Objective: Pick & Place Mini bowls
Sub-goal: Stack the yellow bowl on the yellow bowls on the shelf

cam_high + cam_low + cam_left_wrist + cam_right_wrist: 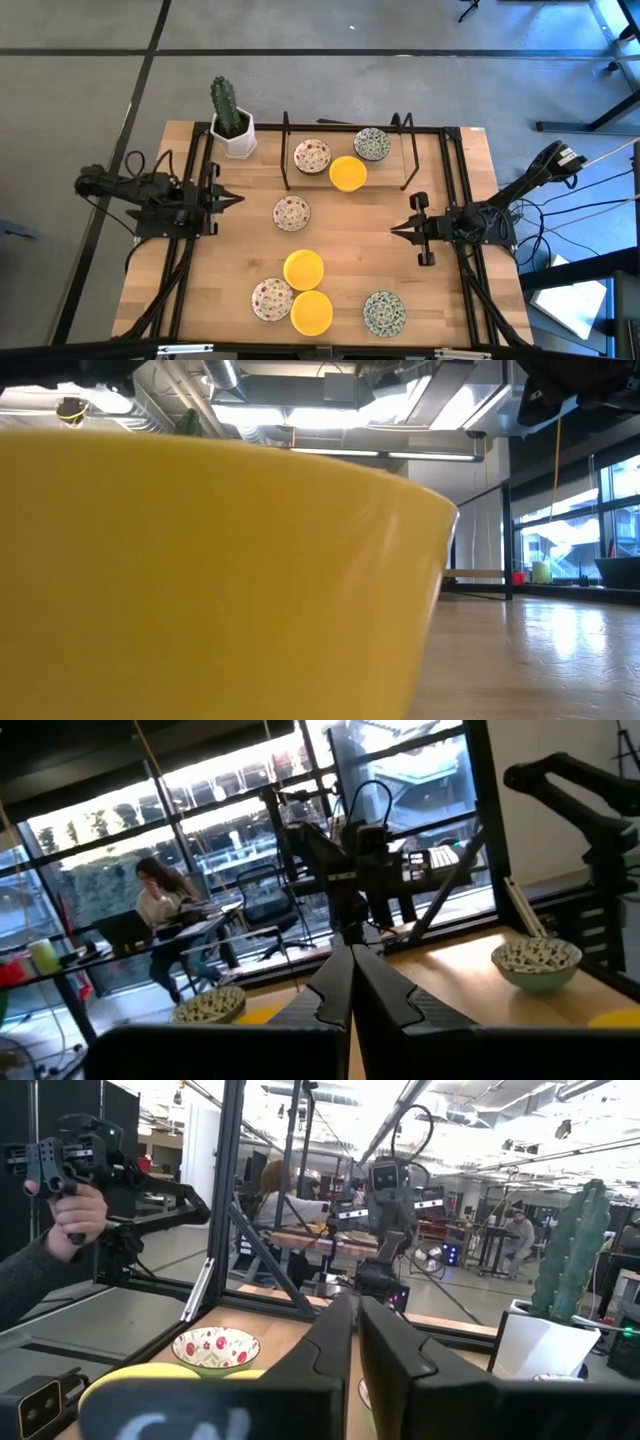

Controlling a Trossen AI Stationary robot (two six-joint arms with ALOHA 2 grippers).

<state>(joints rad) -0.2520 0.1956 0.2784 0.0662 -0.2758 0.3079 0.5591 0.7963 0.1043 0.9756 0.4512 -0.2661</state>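
Nearest the table's front edge, a yellow bowl point(311, 312) touches a red-speckled bowl point(271, 299) and a second yellow bowl point(303, 268); picking one of this tight cluster risks a finger knocking a neighbour, and a shallow glazed rim could likely slip out of a pinch. A grey-green patterned bowl point(383, 312) sits apart to their right. Midway back, the left gripper point(232, 199) and right gripper point(398, 229) point inward from the table's sides, each with fingers together and holding nothing; a speckled bowl point(291, 212) lies between them, nearer the left. Farthest, three bowls sit inside the black rack point(404, 150), beside the cactus pot point(238, 137).
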